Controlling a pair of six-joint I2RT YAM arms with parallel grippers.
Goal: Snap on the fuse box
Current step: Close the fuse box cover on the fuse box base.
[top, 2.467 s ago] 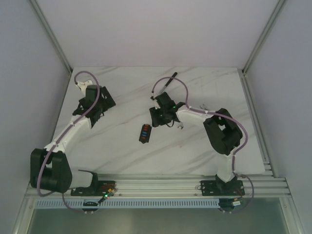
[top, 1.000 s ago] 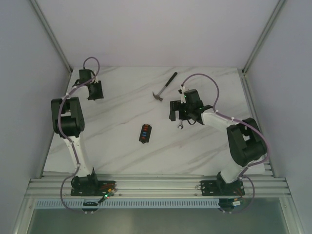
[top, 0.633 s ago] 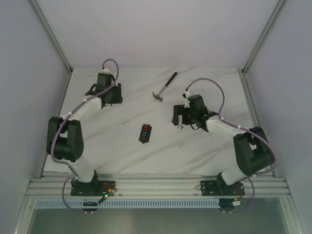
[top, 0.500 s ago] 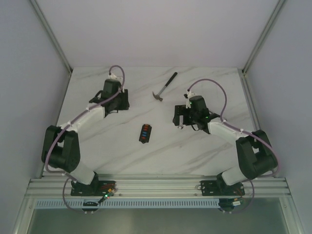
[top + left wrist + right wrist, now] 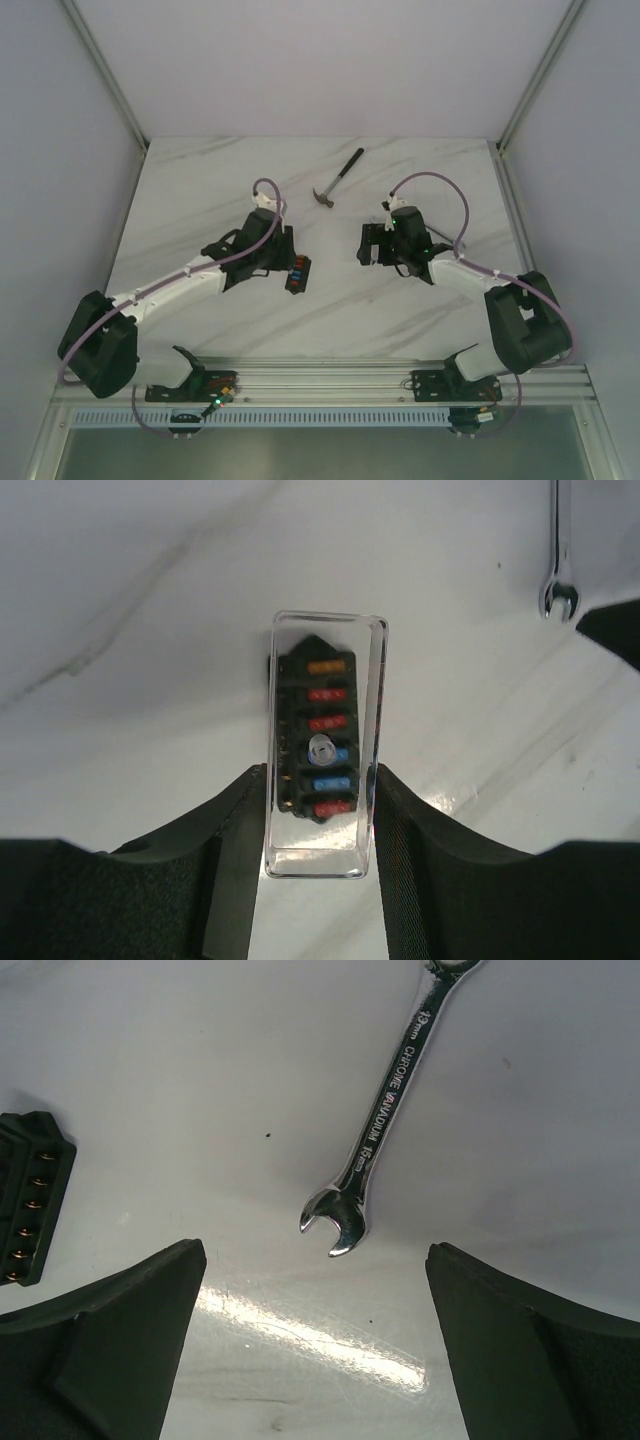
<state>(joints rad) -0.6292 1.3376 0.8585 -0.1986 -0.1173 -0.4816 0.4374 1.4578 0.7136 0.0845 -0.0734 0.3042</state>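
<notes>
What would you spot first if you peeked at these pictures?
Probably the fuse box in the middle of the table, with its bright orange, red and blue fuses. The left arm's jaws hold a clear cover right over it. Nearby, a shiny wrench lies below the right arm's wide-open jaws, and a hammer sits farther back.

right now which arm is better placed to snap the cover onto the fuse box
Left. The left gripper holds the clear cover lined up over the fuse box. The right gripper is open and empty above the wrench.
</notes>
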